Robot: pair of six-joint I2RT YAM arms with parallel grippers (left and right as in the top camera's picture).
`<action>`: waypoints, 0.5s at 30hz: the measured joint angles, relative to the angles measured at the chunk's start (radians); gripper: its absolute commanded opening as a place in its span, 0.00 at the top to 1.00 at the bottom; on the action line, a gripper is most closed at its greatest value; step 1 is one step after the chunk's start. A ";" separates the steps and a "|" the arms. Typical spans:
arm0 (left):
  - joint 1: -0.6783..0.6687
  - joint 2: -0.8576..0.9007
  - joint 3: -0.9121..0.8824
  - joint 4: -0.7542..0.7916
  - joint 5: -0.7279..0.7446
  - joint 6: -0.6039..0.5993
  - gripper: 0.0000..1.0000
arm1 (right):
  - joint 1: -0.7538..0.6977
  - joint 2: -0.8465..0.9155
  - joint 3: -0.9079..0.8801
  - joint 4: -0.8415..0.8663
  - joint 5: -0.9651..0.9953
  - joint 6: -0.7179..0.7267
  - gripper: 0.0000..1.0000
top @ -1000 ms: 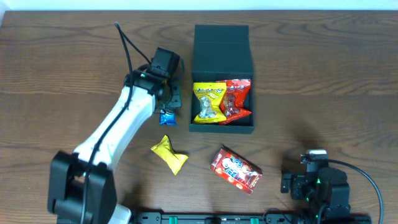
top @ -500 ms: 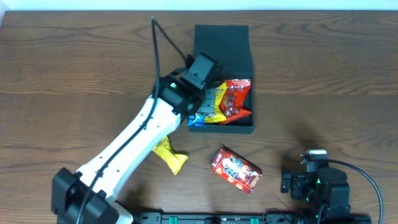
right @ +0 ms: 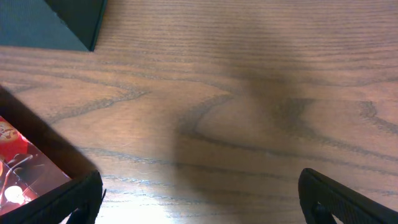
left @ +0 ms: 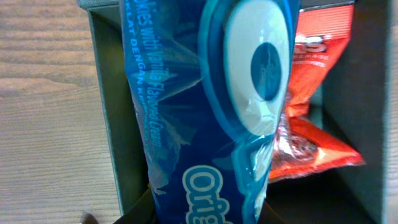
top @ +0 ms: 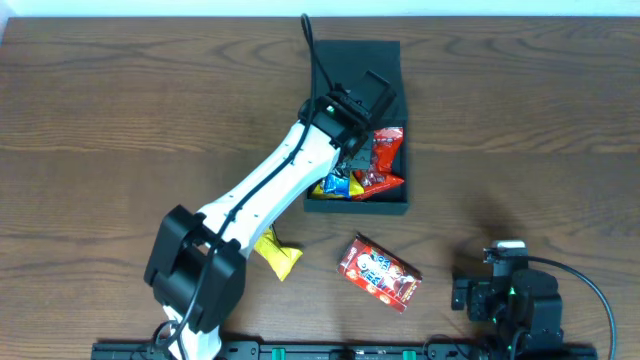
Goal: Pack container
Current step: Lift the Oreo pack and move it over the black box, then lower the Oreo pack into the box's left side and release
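Note:
The container (top: 357,207), a dark box with its flap lid (top: 345,55) laid open at the back, stands at the table's middle back. A red packet (top: 386,160) lies in its right half, and a yellow one beside it is mostly hidden under my arm. My left gripper (top: 350,165) hangs over the box's left half, shut on a blue cookie packet (left: 205,118). That packet fills the left wrist view, with the container's wall (left: 107,93) to its left and the red packet (left: 314,124) to its right. My right gripper (right: 202,199) rests open above bare wood.
A red snack box (top: 378,272) lies in front of the container, and its corner (right: 25,168) shows in the right wrist view. A yellow packet (top: 272,250) lies left of it, partly under my left arm. My right arm (top: 505,292) sits at the front right.
My left arm has swung right from the table left of the container to above its inside, carrying the blue packet. The right arm has not moved.

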 measured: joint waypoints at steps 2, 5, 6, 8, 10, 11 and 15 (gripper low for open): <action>0.009 0.006 0.000 0.000 0.000 0.000 0.87 | 0.000 0.000 0.000 0.000 0.000 0.000 0.01; 0.028 0.010 0.000 -0.005 -0.001 0.000 0.88 | 0.000 0.000 0.000 0.000 0.000 0.000 0.01; 0.034 0.012 0.000 -0.007 0.000 0.000 0.87 | 0.000 0.000 0.000 0.000 0.000 0.000 0.01; 0.043 0.014 0.000 -0.008 -0.001 0.000 0.87 | 0.000 0.000 0.000 0.000 0.000 0.000 0.01; 0.050 0.016 0.000 -0.009 0.000 0.000 0.87 | 0.000 0.000 0.000 0.000 0.000 0.000 0.01; 0.051 0.016 0.000 -0.008 -0.001 0.000 0.87 | 0.000 0.000 0.000 0.000 0.000 0.000 0.01; 0.051 0.016 -0.003 -0.003 0.000 0.000 0.87 | 0.000 0.000 0.000 0.000 0.000 0.000 0.01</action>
